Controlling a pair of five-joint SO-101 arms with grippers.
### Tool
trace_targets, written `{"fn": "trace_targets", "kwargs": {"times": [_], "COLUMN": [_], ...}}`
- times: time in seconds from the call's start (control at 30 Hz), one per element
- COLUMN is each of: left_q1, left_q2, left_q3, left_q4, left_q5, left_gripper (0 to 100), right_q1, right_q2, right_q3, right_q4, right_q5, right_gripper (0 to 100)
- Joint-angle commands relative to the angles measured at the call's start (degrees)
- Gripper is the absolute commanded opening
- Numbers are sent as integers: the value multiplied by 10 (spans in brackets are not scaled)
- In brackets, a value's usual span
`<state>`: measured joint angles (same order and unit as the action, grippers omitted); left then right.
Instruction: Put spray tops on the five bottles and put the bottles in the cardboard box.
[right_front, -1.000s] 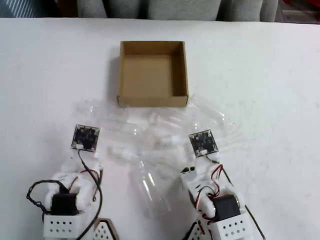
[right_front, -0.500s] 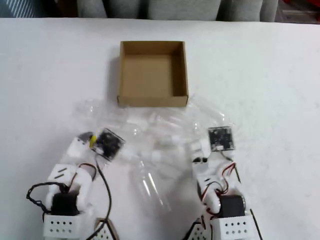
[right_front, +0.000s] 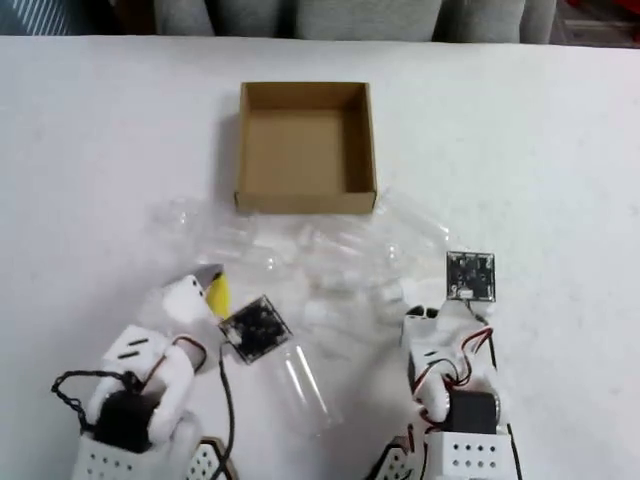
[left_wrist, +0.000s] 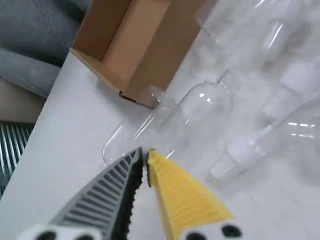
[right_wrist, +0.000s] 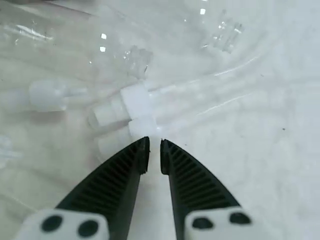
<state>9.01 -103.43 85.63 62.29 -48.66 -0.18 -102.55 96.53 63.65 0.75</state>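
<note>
The open brown cardboard box (right_front: 305, 203) stands on the white table (right_front: 560, 150) with nothing inside. Between it and the arms, the clear plastic bottles (right_front: 300, 380) lie on their sides in a loose heap, mixed with the small white spray tops (right_wrist: 136, 100). As far as one can judge, no bottle is capped yet.

The left gripper (left_wrist: 145, 156), with one grey and one yellow finger, is closed on nothing beside a bottle at the edge of the heap. The right gripper (right_wrist: 150, 146) has its black jaws almost together, also empty, with the tips just beside a white top.

Several things could go wrong. If closed jaws come down into the heap, they would probably push the round bottles and make them roll away. The bottles are transparent and overlap, so a grasp may take two at once. The tops lie touching each other, so lifting one may drag its neighbour.
</note>
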Motion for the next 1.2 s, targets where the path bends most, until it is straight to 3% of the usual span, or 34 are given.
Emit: {"fn": "trace_targets", "kwargs": {"times": [0.0,0.13,0.47,0.77,1.0,1.17], "left_q1": [22,18,18,22,22,22], "left_q2": [80,238,572,677,767,867], "left_q3": [-106,-196,-388,-399,-431,-507], "left_q4": [31,26,31,6,-60,-59], "left_q5": [-8,-8,-77,-234,-224,-224], "left_gripper": [114,202,206,203,208,208], "right_q1": [4,4,4,4,4,4], "right_q2": [-6,-6,-6,-6,-6,-6], "right_q3": [3,3,3,3,3,3], "right_q4": [5,6,6,6,6,6], "right_q5": [1,1,1,1,2,85], "right_gripper": [25,25,25,25,25,20]}}
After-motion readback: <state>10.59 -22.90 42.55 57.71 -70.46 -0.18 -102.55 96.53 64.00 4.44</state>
